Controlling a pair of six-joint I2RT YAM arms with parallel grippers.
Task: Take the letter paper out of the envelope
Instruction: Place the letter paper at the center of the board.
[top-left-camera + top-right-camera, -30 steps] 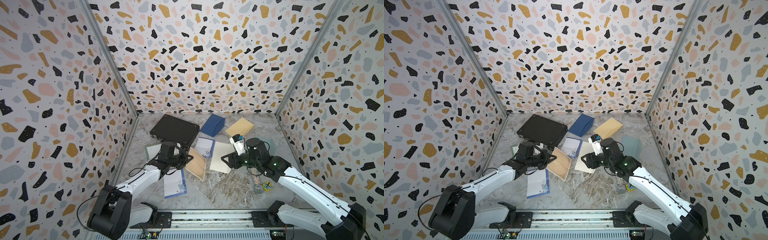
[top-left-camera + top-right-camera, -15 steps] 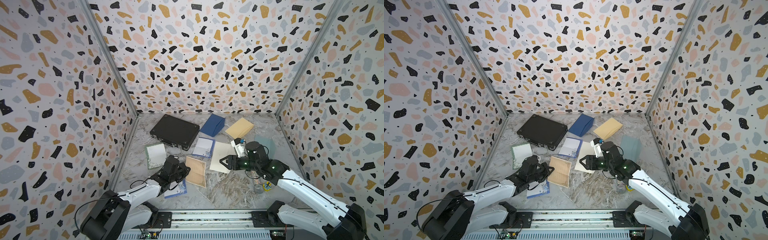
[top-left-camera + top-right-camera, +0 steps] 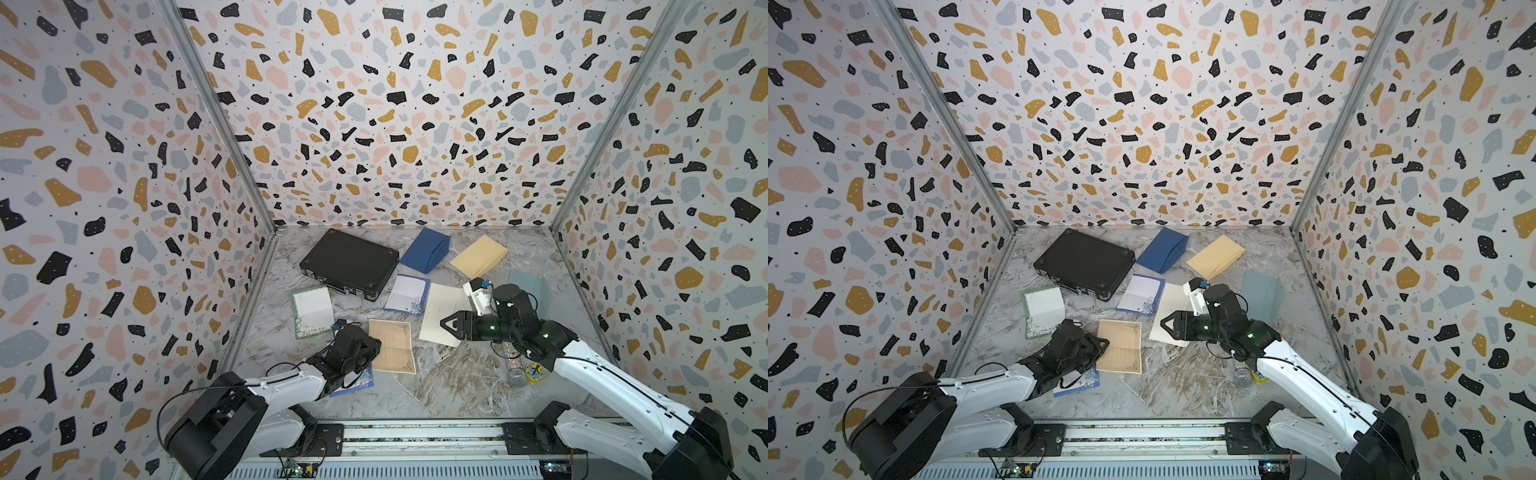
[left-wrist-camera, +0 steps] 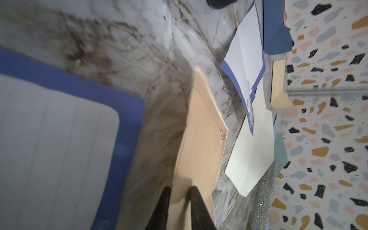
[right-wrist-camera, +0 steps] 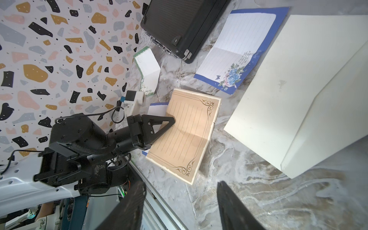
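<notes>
A tan lined letter paper (image 3: 390,347) (image 5: 185,135) lies tilted on the marble table, its left side raised, fully clear of the cream envelope (image 3: 440,311) (image 5: 288,89) to its right. My left gripper (image 3: 377,345) (image 4: 180,188) has its tips over the paper's left edge. Its jaws stand a narrow gap apart, and the paper shows between them. My right gripper (image 3: 444,324) (image 5: 181,182) hovers open at the cream envelope's near left edge, with only bare table between its fingers.
A black case (image 3: 349,262), a blue envelope (image 3: 426,251) and a tan envelope (image 3: 478,255) lie at the back, a teal envelope (image 3: 530,286) to the right. Green-bordered paper (image 3: 312,309) and blue-bordered papers (image 3: 407,293) (image 3: 353,384) lie around. A glittery microphone (image 3: 515,374) sits under my right arm.
My left arm drew back toward the front, uncovering the green-bordered paper. The tan paper slid a little frontward and is still tilted. The left jaws have parted slightly.
</notes>
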